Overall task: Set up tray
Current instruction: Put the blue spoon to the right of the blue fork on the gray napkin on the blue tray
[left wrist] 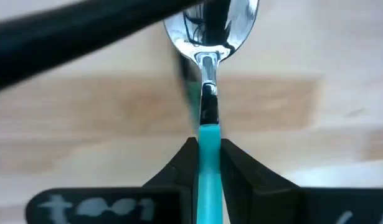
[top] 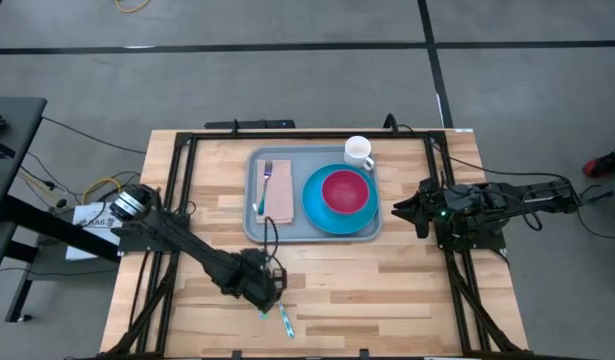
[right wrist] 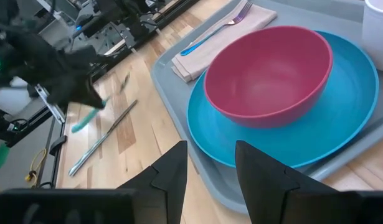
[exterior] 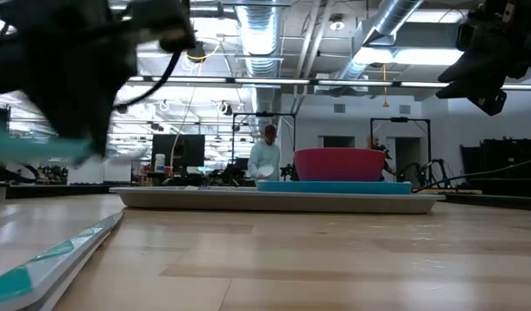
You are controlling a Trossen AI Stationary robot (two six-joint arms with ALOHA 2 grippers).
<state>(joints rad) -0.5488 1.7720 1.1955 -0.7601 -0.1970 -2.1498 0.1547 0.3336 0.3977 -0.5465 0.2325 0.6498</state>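
The grey-blue tray point(top: 257, 165) lies in the middle of the table. It carries a napkin point(top: 280, 202) with a fork point(top: 268, 178), a bright-blue plate point(top: 315, 208) with a red bowl point(top: 345, 190), and a white mug point(top: 359, 152) at its far right corner. My left gripper point(top: 269, 290) is near the table's near edge, shut on a teal-handled spoon point(left wrist: 210, 25). A teal-handled knife point(top: 286, 322) lies flat on the wood beside it. My right gripper point(top: 405, 211) hovers open just right of the tray, touching nothing. My left gripper point(left wrist: 208, 146) pinches the spoon's teal handle point(left wrist: 209, 134) between its two fingers, just behind the metal neck. The metal neck and bowl stick out beyond the fingertips. The fingers point down at the table. The spoon is off the wood, as the low view shows point(exterior: 32, 151).
The knife point(right wrist: 104, 140) lies on bare wood between the tray's near edge and the table's near edge. Black frame rails run along the left and right sides of the table. A person stands far off in the room behind point(exterior: 267, 160).
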